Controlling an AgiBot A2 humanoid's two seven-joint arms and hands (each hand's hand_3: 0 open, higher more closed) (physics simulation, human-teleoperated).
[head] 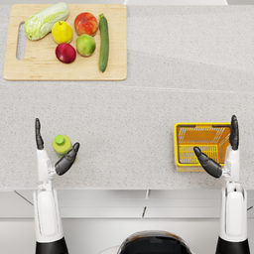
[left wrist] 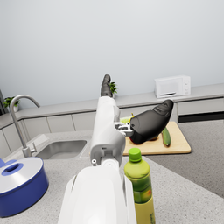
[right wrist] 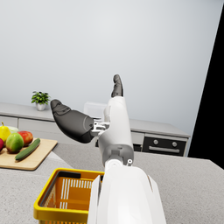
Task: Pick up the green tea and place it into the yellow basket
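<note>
The green tea bottle (head: 61,145) with a green cap stands upright on the grey counter at the near left. My left hand (head: 53,151) is open above it, not touching it. In the left wrist view the bottle (left wrist: 140,186) stands beside the forearm, below the left hand (left wrist: 146,120). The yellow basket (head: 185,144) sits on the counter at the near right, nothing inside it. My right hand (head: 222,149) hovers open over the basket's right part; in the right wrist view the basket (right wrist: 65,197) lies below the right hand (right wrist: 78,122).
A wooden cutting board (head: 67,72) at the far left carries a cabbage, apples, a lemon and a cucumber (head: 103,42). In the left wrist view a blue pot (left wrist: 19,183) and a sink with a faucet (left wrist: 24,127) lie to one side. The counter's front edge runs just below both hands.
</note>
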